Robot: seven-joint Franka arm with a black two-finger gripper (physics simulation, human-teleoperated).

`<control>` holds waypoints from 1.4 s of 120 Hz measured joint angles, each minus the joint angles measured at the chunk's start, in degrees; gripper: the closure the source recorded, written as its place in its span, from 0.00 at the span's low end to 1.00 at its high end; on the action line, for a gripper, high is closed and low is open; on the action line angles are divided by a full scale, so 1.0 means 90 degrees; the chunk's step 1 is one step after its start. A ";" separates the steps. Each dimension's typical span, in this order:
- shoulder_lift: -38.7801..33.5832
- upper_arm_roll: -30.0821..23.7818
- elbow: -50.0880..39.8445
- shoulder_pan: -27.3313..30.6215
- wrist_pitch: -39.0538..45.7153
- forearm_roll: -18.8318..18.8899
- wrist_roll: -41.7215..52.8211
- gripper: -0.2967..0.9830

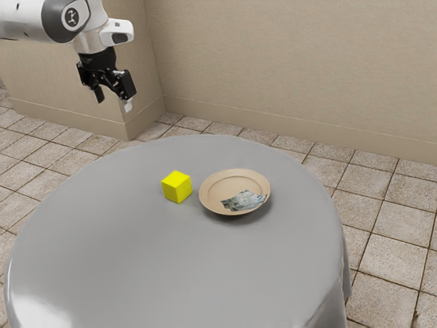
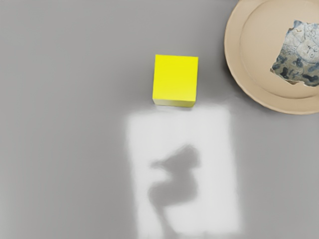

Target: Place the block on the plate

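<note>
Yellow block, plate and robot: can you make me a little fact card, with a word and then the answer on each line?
Block: yellow, a cube, sitting on the table
Plate: round, tan, beside the block, with a gap between them
Patch on plate: blue-grey with a pattern and ragged edges
Table: round top, grey
Pincer: open, holding nothing, up above the table's height
Floor: square tiles
Job: block not on the plate yet
</note>
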 joint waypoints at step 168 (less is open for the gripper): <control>0.4427 -0.0322 0.1997 0.0176 0.1720 -0.0322 0.0683 0.23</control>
